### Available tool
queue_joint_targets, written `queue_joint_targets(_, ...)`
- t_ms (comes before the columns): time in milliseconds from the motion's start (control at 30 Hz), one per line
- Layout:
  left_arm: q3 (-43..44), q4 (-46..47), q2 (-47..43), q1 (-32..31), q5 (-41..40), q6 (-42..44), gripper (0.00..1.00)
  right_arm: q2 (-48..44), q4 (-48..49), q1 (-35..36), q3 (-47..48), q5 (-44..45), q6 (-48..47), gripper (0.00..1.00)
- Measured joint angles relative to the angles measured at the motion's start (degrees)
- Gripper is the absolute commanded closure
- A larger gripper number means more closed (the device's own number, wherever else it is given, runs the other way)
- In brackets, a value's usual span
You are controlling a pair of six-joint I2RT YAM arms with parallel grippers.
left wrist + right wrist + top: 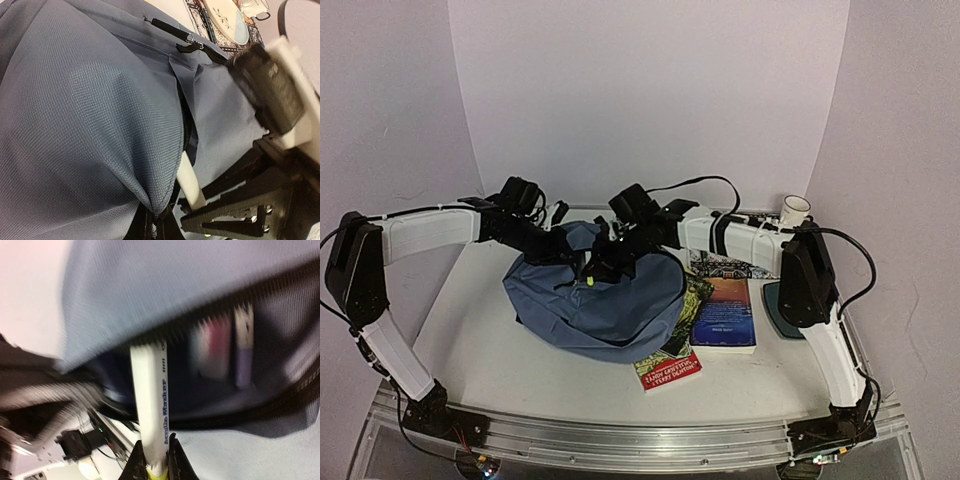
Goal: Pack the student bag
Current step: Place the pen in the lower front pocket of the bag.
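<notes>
The slate-blue student bag (605, 305) lies mid-table and fills the left wrist view (90, 125). My left gripper (568, 256) is shut on a fold of its fabric beside the opening, pinched at the bottom of the left wrist view (157, 222). My right gripper (598, 268) is shut on a white marker (150, 390) with a yellow end, its tip at the rim of the dark opening (220, 385). The marker also shows in the left wrist view (190, 180). Blurred pink and purple items lie inside the bag.
A red book (668, 370) sticks out from under the bag's right edge, with a blue book (728, 312) beside it. A patterned mat (720, 265), a plate (225, 20) and a white cup (796, 210) stand at the back right.
</notes>
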Motion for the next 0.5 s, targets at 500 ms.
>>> queue_joint_targets(500,-0.9,2.1,-0.4,-0.2,2.3,-1.3,1.00,3.4,11.5,-0.8,-1.1,9.9,9.5,0.90)
